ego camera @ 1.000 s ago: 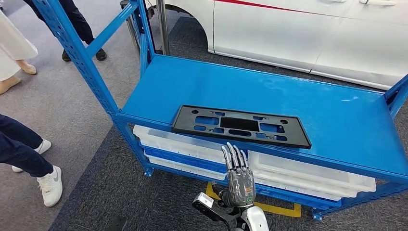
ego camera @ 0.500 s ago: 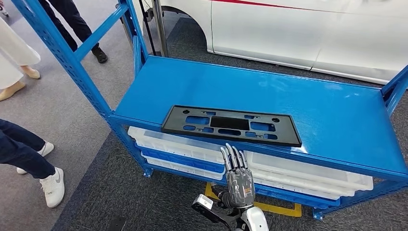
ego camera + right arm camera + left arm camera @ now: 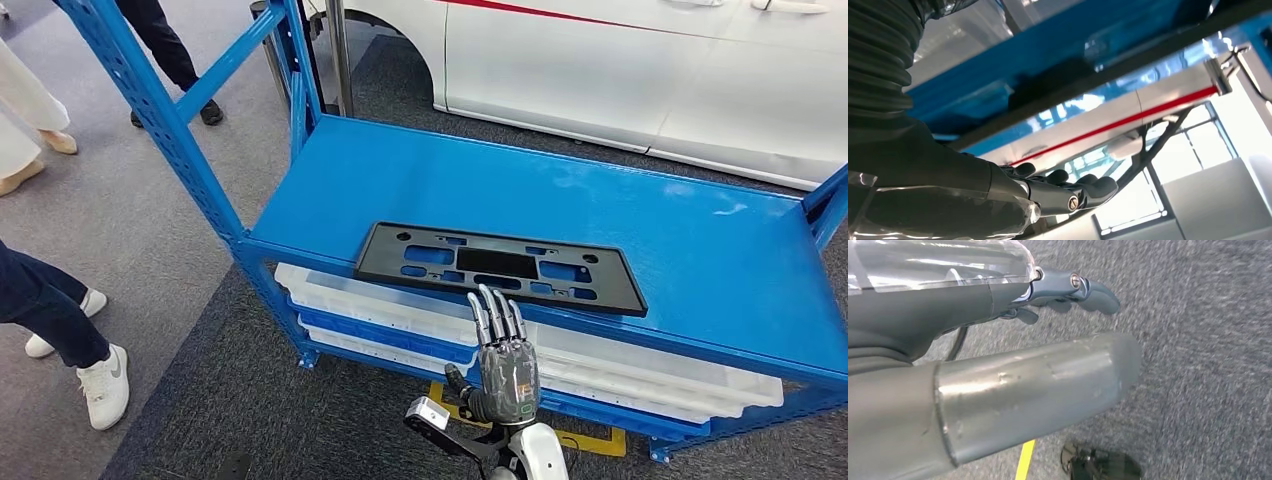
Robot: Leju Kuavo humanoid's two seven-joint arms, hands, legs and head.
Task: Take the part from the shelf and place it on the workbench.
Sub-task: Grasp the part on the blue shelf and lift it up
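White car [image 3: 640,70]: parked behind the shelf, a red stripe along its upper side; no badge or lettering legible.

Blue metal shelf [image 3: 660,235]: a flat top deck with slotted uprights at the corners, standing on dark grey carpet [image 3: 250,400]. No labels can be read on it.

White trays [image 3: 620,375]: shallow plastic bins stacked on the lower levels, under the top deck.

Black plastic part [image 3: 500,266]: a long, flat rectangular frame, matte black, with a solid dark panel in its middle, rounded rectangular cut-outs either side and small round holes near the corners. It lies flat on the top deck, close to the front edge and slightly askew. No writing visible on it.

Person [image 3: 55,320]: dark trousers and white trainers, standing left of the shelf; other legs and feet farther back.

Right hand [image 3: 505,360]: raised upright in front of the shelf's front edge, below the part and not touching it, fingers straight and close together, holding nothing.

Left hand [image 3: 1068,290]: hanging over carpet, fingers loosely extended, empty.

Yellow floor marking [image 3: 590,440]: partly hidden beneath the shelf.
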